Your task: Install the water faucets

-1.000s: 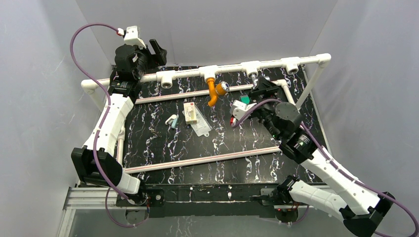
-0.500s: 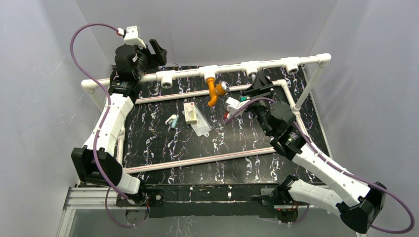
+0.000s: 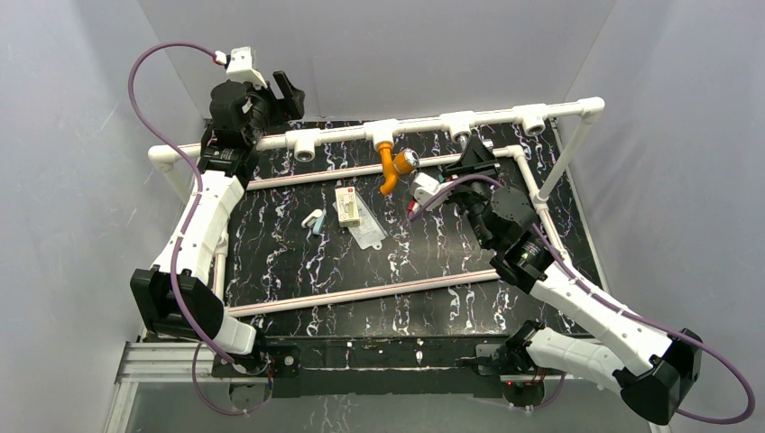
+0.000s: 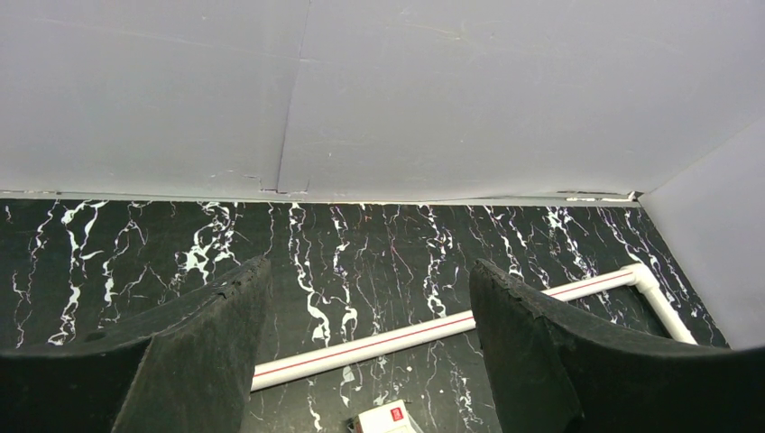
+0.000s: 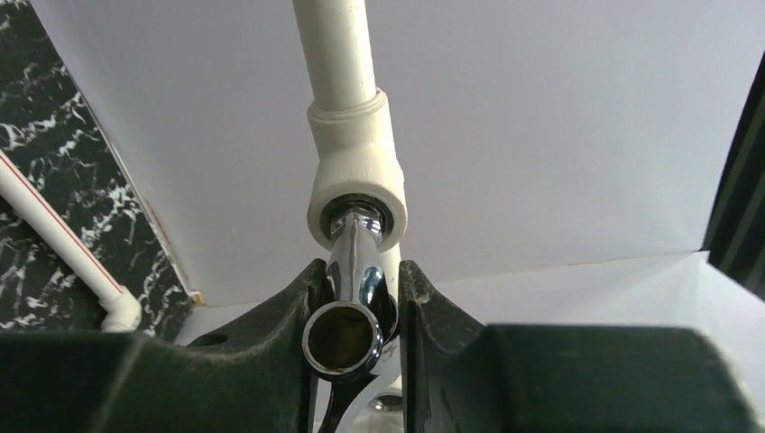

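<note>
Where the white pipe (image 3: pixel 424 122) runs along the far side of the desk (image 3: pixel 298 271), the right claw (image 3: pixel 474 155) is clamped on the chrome faucet (image 5: pixel 354 298), with one finger pressed against each side of its body. The faucet's stem sits in the mouth of a tee socket (image 5: pixel 356 185), the third from the left on the pipe. Its open round end faces the wrist camera.

Just left of it, the orange faucet (image 3: pixel 393 168) hangs from the next socket with its spout curving toward the near side, apart from the right claw.

At the far left, the left claw (image 3: pixel 278 93) hangs over the pipe's end with its fingers wide apart and nothing between them.

On the desk between the arms lie a small red-labelled box (image 3: pixel 347 206), a clear bag (image 3: pixel 368 232) and a small white-and-green piece (image 3: pixel 313 220). All three are well apart from both claws and from the pipe.
</note>
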